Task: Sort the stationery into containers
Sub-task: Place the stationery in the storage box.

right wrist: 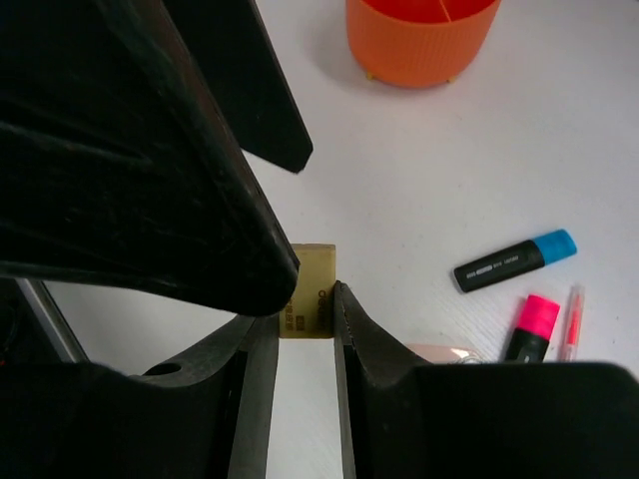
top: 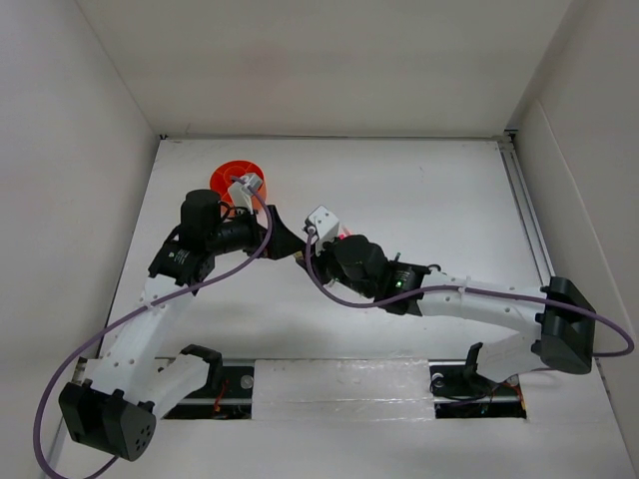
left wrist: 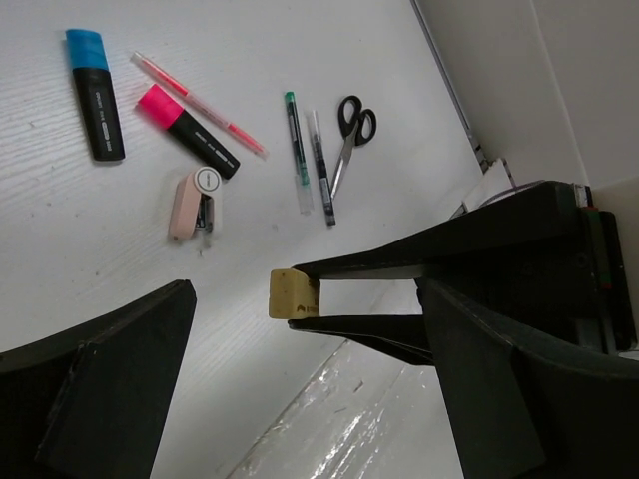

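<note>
One small eraser (right wrist: 315,264), likely light, rubbery (grippy, slightly squashy), pinched on flat sides by right gripper (right wrist: 305,309) fingers; left gripper (top: 287,239) fingers spread wide, holding nothing.

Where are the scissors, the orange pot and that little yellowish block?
scissors (left wrist: 348,145), left wrist view, at the pivot.
orange pot (right wrist: 419,50), right wrist view, on its outer wall.
yellowish block (left wrist: 290,292), left wrist view, on its exposed face.

White table (left wrist: 90,289): highlighters (left wrist: 97,100), pens (left wrist: 298,150), scissors (left wrist: 348,145), orange organiser (right wrist: 419,45).
</note>
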Robot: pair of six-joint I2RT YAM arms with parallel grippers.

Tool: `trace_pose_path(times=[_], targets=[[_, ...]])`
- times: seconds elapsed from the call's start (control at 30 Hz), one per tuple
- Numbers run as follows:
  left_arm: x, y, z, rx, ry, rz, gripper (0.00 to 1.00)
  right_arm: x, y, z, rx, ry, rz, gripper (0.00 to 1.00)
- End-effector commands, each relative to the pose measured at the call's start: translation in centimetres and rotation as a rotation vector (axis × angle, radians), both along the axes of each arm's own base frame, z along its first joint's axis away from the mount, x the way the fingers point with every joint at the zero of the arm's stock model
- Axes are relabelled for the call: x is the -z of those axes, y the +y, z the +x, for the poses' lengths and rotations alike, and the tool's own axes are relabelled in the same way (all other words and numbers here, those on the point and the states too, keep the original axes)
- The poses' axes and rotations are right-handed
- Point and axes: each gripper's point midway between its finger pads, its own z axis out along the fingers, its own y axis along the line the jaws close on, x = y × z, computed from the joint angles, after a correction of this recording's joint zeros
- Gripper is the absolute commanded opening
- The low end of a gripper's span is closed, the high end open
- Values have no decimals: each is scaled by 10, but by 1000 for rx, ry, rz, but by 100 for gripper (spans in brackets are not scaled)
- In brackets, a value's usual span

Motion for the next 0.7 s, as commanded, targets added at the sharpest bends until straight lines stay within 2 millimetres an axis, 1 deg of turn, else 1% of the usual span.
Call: trace_pose_path(times=[0.0,0.03,0.07,0.13,0.17,0.23,0.27,0.3,0.33,0.37,0.43,0.47,0.5,0.6,0.67], targets=[[-7,-6,-2,53,-45,-25,93,-51,9,10,6,-125,145,0],[-7,-6,-2,53,-45,-25,91,-54,9,10,7,-130,158,0],[-7,-6,-2,53,-45,-25,88,-52,5,9,5,-138,155,0],[-7,-6,-2,53,-45,-25,88,-64,1,7,5,-167,196,0],[-7,-6,-2,53,-45,-25,88,-63,-1,6,5,-170,202,0],[-7,-6,-2,53,-45,-25,86,-74,-5,3,-4,-190,226,0],[-7,-6,-2,53,-45,-25,84,-71,-6,3,-6,-198,220,0],[-7,-6,-2,53,-45,-25,80,-76,-8,2,-6,-203,229,0],[-7,-6,-2,53,-45,-25,80,-71,-8,2,-6,-199,221,0],[-7,-6,-2,53,-45,-25,78,-76,-9,0,-18,-202,232,0],[-7,-6,-2,53,-45,-25,74,-75,-9,-4,-39,-207,228,0],[-7,-6,-2,53,-45,-25,74,-86,-8,-8,-63,-221,263,0],[-7,-6,-2,53,-45,-25,72,-80,-7,-10,-77,-214,254,0],[-10,-8,-5,75,-51,-39,71,-85,-4,-14,-102,-221,275,0],[-13,-10,-8,98,-58,-53,70,-85,-3,-15,-112,-220,276,0]])
